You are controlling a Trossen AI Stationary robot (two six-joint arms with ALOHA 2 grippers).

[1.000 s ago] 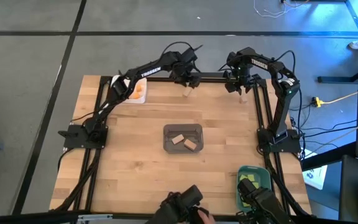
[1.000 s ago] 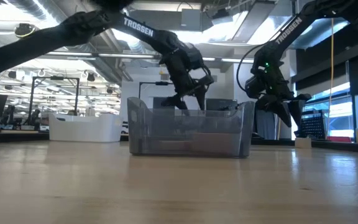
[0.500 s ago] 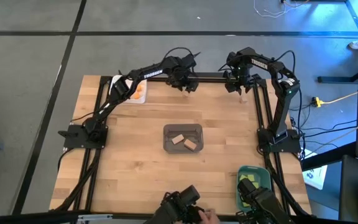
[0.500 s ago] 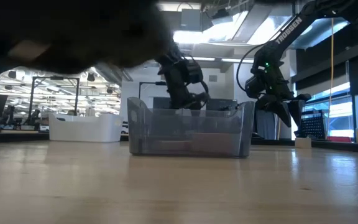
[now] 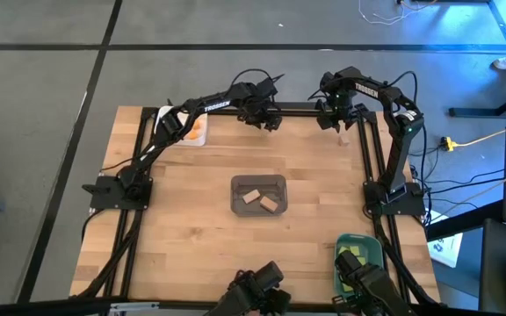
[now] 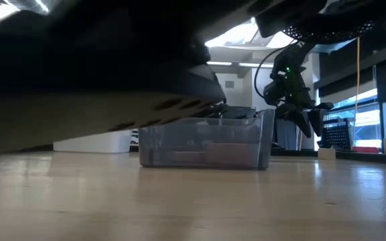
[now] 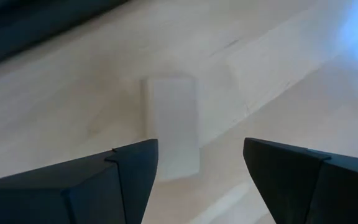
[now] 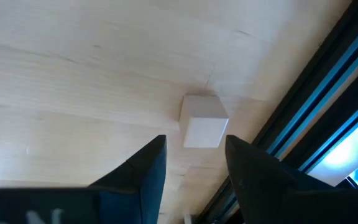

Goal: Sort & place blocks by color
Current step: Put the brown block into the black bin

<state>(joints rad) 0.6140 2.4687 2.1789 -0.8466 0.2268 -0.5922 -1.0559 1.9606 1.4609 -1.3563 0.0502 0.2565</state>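
The wooden surface [image 5: 191, 211] is carrying a grey tray [image 5: 259, 195] mid-way, a white tray [image 5: 187, 129] far left, a teal tray [image 5: 358, 260] near right, plus a loose tan block [image 5: 344, 137] sitting far right.

Robotics lab, framed wooden table [image 5: 191, 228], ceiling ducts [image 6: 246, 50], strip lights

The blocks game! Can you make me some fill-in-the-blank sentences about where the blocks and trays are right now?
1. The grey tray in the middle of the table holds ____ tan blocks.
2. The orange blocks lie in the ____ tray.
3. The yellow-green blocks lie in the ____ tray.
4. The left gripper hangs open over a ____ block on the table.

Missing words: two; white; teal; tan
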